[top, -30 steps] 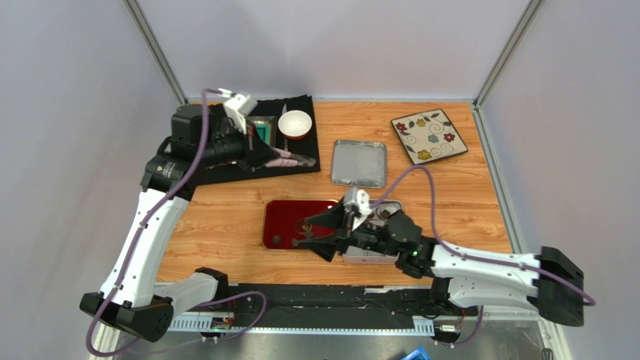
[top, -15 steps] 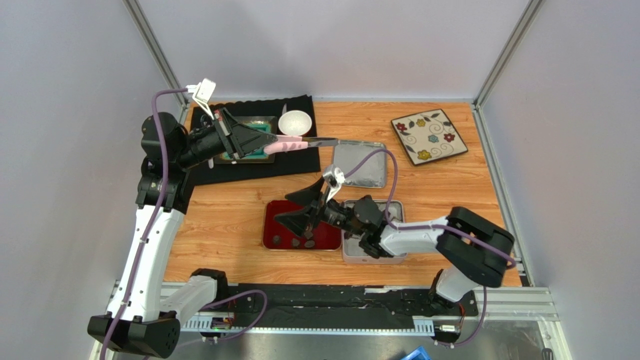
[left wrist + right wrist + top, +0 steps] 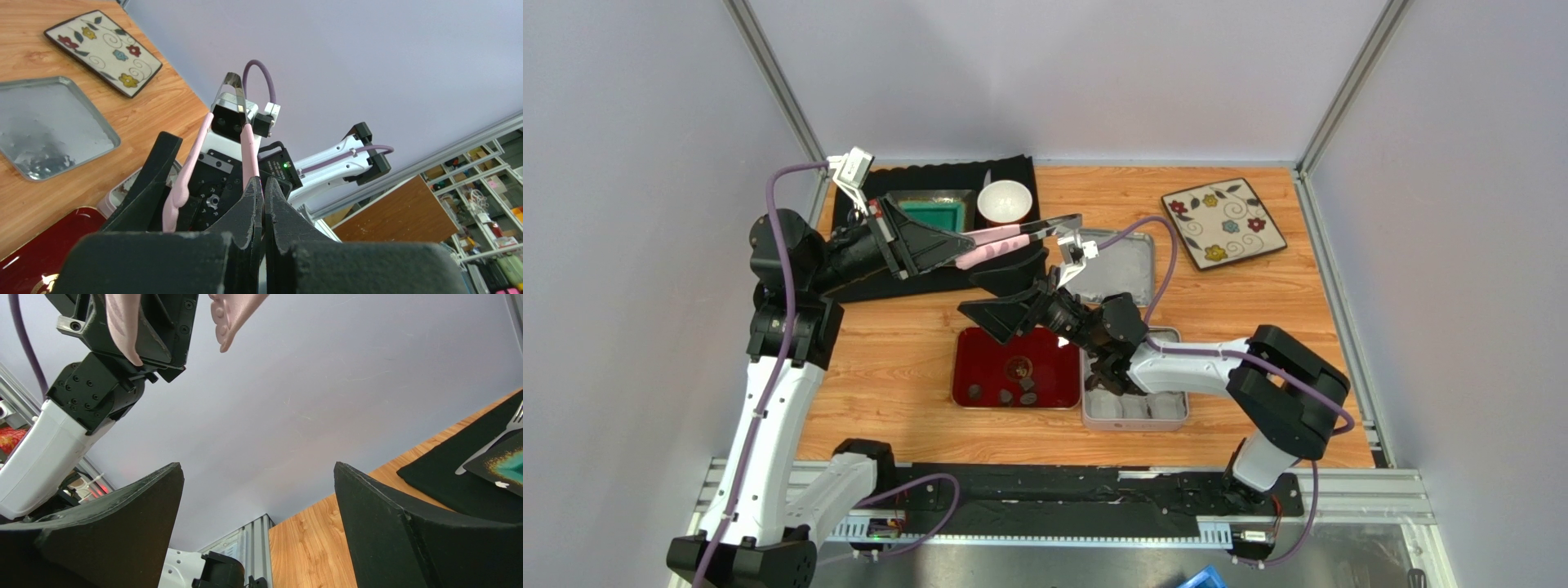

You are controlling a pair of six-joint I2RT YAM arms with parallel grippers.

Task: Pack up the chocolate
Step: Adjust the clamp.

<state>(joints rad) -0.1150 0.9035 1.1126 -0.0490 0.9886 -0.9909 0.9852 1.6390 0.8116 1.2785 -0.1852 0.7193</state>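
Note:
Several small dark chocolate (image 3: 1020,365) pieces lie in the red tray (image 3: 979,353) at the table's middle. To its right is the open tin (image 3: 1179,410) holding white paper cups, partly covered by my right arm. My left gripper (image 3: 940,251) (image 3: 264,191) is shut on pink-handled metal tongs (image 3: 1014,235) (image 3: 248,144), held in the air and pointing right. Only one tong arm sits between the jaws, and the tong tips (image 3: 1070,222) are empty. My right gripper (image 3: 1001,303) (image 3: 258,496) hangs wide open and empty above the tray's far edge, just under the tongs (image 3: 123,324).
The tin's lid (image 3: 1112,267) (image 3: 49,125) lies behind the tin. A floral plate (image 3: 1222,223) (image 3: 101,52) sits at the back right. On a black mat (image 3: 891,282) (image 3: 454,478) at the back left are a green dish (image 3: 934,211), a white bowl (image 3: 1005,200) and a fork (image 3: 491,447).
My left arm lifted the tongs higher in the air. My right gripper opened wide and moved from over the red tray up and back to its far edge.

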